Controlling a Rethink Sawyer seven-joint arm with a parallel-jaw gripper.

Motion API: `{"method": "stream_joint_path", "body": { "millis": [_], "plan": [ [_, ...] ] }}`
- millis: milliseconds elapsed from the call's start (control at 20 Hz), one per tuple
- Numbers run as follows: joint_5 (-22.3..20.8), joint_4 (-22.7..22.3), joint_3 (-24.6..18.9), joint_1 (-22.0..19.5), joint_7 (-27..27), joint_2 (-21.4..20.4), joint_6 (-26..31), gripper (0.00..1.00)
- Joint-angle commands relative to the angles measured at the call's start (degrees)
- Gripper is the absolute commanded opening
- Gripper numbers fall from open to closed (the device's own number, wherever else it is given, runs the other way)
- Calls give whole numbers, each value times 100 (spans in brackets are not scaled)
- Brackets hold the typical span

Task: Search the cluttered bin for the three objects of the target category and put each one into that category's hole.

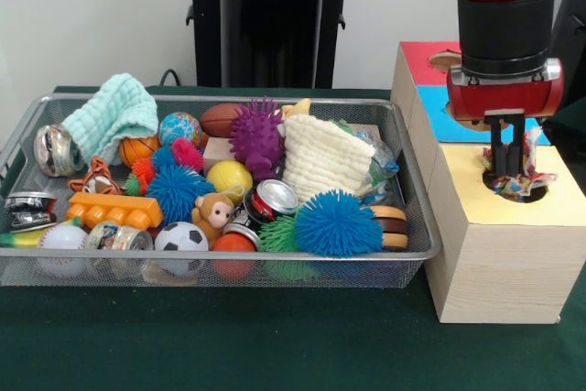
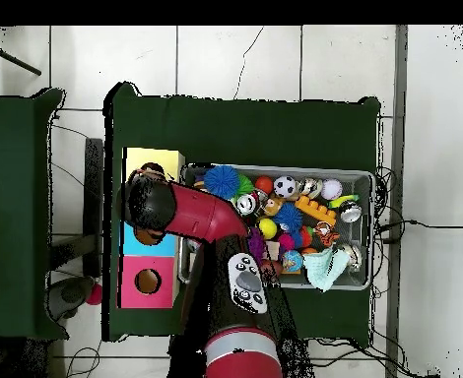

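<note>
Crumpled wrapper (image 1: pixel 513 180) sits in the yellow hole (image 1: pixel 549 191), gripper (image 1: pixel 511 164) clamped on it, inside the rim

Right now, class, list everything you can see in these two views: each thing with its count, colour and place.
wire mesh bin: one, silver, on the table
table: one, dark green cover
wooden box: one, pale, beside the bin; red, blue and yellow tops
yellow hole: one, front section of the box
crumpled wrapper: one, multicolour, at the yellow hole
spiky balls: several, blue, purple, green, pink, in the bin
knitted cloths: two, cream and mint, in the bin
soccer ball: one, black and white, bin front
orange brick: one, in the bin
end effector: one, black, above the yellow hole, around the crumpled wrapper
</note>
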State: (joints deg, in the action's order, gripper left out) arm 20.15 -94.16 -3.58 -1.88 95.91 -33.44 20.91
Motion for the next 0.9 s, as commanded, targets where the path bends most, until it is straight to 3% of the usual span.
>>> {"method": "stream_joint_path", "body": {
  "millis": [50,550,900],
  "plan": [
    [-322,-114,94,-37,749,461,174,0],
    [-307,-185,-267,-415,572,764,-244,0],
    [-456,16,-208,-463,421,937,-152,0]
  ]
}}
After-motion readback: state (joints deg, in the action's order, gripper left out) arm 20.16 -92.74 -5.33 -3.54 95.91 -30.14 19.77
